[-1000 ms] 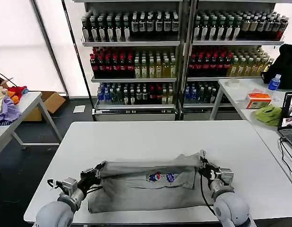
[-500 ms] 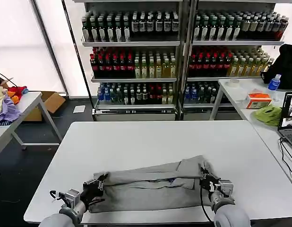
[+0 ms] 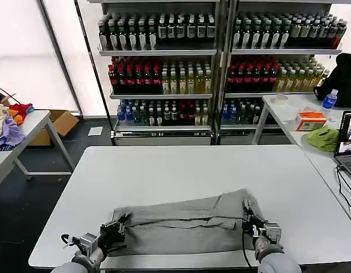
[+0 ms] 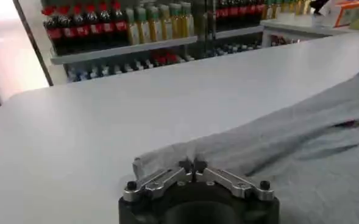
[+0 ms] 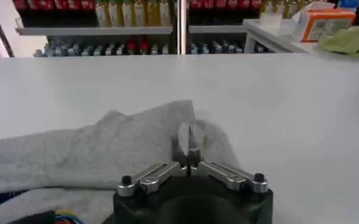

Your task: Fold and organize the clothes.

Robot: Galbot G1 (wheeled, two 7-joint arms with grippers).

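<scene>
Shirt (image 3: 181, 224) lies crosswise along the near tabletop (image 3: 187, 165) edge; left gripper (image 3: 120, 223) and right gripper (image 3: 247, 218), fingers closed, pinch its opposite ends.

Chest print (image 5: 66, 216) on folded shirt (image 3: 181, 224) mostly hidden.
</scene>
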